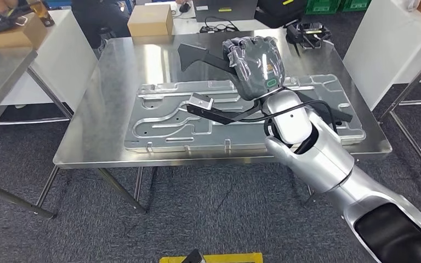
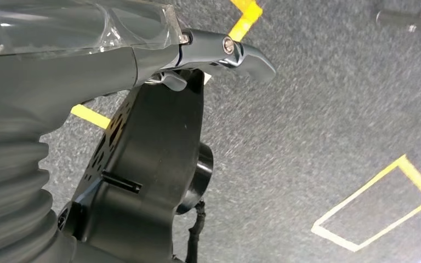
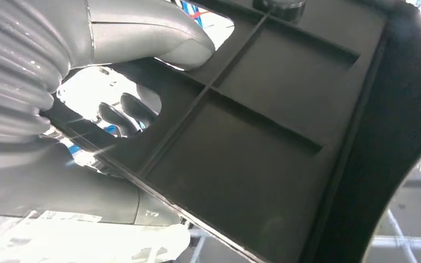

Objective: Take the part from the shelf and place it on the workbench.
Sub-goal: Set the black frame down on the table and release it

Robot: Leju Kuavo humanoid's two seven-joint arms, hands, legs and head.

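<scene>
My right hand reaches over the steel workbench and grips the black plastic part, which sticks out to the left of the hand above the bench's far half. In the right wrist view the part is a flat ribbed black panel. My thumb presses on its face and dark fingers curl through an opening in it. I cannot tell whether the part touches the bench. My left hand hangs over the grey carpet, holding nothing, with one finger stretched out.
A large grey stamped metal panel covers much of the bench's near half. A black device sits at the bench's far right corner. A cardboard box stands behind the bench. White tables flank both sides. Yellow tape marks the floor.
</scene>
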